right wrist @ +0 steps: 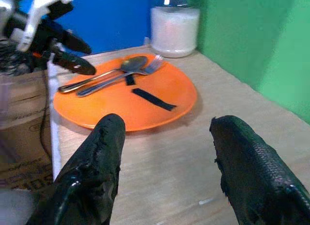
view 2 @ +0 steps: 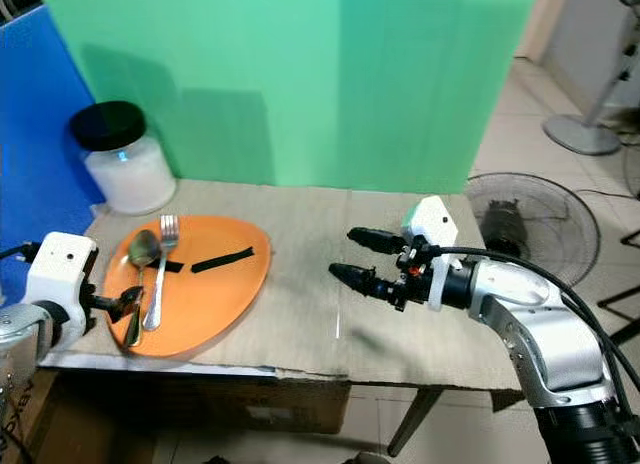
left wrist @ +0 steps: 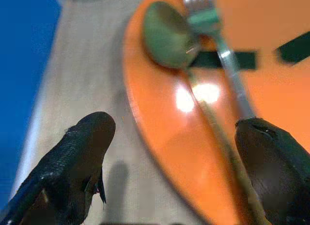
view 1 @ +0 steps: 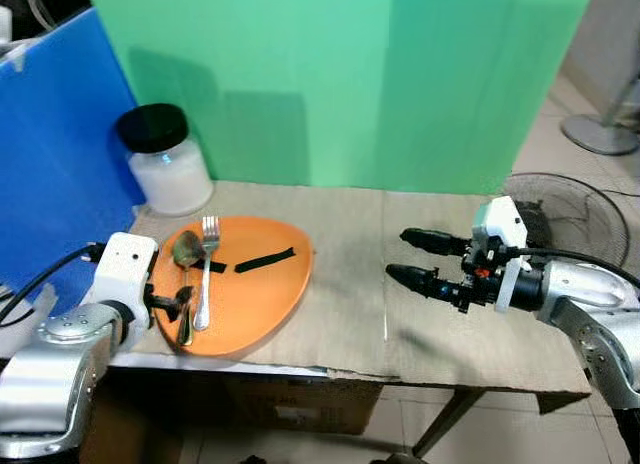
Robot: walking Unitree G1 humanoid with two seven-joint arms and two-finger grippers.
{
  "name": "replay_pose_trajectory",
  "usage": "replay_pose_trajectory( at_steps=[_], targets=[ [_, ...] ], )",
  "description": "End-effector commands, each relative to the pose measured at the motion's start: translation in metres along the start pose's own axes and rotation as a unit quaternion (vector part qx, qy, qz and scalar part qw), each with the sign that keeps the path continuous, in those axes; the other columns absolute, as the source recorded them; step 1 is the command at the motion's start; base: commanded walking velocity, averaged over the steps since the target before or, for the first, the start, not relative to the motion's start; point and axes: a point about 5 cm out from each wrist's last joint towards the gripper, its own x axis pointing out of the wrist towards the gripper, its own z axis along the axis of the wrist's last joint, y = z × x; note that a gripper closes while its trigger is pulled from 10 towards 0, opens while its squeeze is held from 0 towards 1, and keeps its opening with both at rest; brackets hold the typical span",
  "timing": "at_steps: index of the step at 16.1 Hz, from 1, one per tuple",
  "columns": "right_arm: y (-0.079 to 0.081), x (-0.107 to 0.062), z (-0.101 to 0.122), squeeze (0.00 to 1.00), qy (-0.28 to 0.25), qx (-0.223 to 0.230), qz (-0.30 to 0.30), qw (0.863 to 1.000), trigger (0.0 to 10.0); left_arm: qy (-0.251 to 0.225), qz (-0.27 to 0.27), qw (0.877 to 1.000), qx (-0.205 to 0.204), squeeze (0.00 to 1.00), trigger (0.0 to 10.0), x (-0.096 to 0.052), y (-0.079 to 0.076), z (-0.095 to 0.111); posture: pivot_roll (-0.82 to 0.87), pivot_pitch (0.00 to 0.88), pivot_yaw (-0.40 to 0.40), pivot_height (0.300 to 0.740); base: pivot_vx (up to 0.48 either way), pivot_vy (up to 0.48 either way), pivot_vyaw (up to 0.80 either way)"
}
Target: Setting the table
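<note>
**One plate, one spoon, one fork; both end effectors spread**

The left end effector [view 1: 172, 302] sits at the plate's 8 o'clock edge, and the head views leave its fingers mostly hidden behind the white wrist housing. The left wrist view settles it: two black fingers [left wrist: 80, 152] stand apart, one over the bare table [view 1: 350, 284], the other over the orange plate [view 1: 265, 294], with the spoon's handle between them, untouched.

Counted: one plate, one spoon [view 1: 186, 252], one fork [view 1: 207, 269], two black strips [view 1: 264, 260] on the plate, one white-filled jar [view 1: 165, 164] with a black lid at the plate's 11 o'clock.

The right end effector [view 1: 415, 259] hovers at the plate's 3 o'clock, well apart from it, fingers spread and holding nothing. A floor fan [view 1: 570, 209] stands beyond the table, partly cut off by the right arm.
</note>
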Motion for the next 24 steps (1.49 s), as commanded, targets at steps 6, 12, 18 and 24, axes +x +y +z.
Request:
replay_pose_trajectory(
  at_steps=[6,12,18,24],
  targets=[
    [0.001,0.000,0.002,0.00,0.004,-0.011,0.029,1.000,10.0,-0.045,0.034,0.998,0.001,0.00,10.0,0.007,0.016,0.015,-0.05,0.000,0.025,0.740,0.000,0.000,0.00],
    [0.000,-0.002,0.003,0.00,0.011,-0.019,0.037,0.999,10.0,-0.059,-0.025,0.997,-0.043,0.00,10.0,0.021,-0.004,0.028,-0.06,0.000,0.024,0.740,0.000,0.000,0.00],
    [-0.002,-0.002,0.003,0.00,0.015,-0.022,0.041,0.999,10.0,-0.022,-0.039,0.997,-0.065,0.00,4.1,0.026,-0.017,0.024,-0.06,0.000,0.026,0.740,0.000,0.000,0.00],
    [-0.005,-0.004,0.005,0.00,0.015,-0.027,0.037,0.999,10.0,-0.078,-0.055,0.994,-0.044,0.00,10.0,0.026,-0.024,0.040,-0.07,0.000,0.021,0.740,0.000,0.000,0.00]
  ],
)
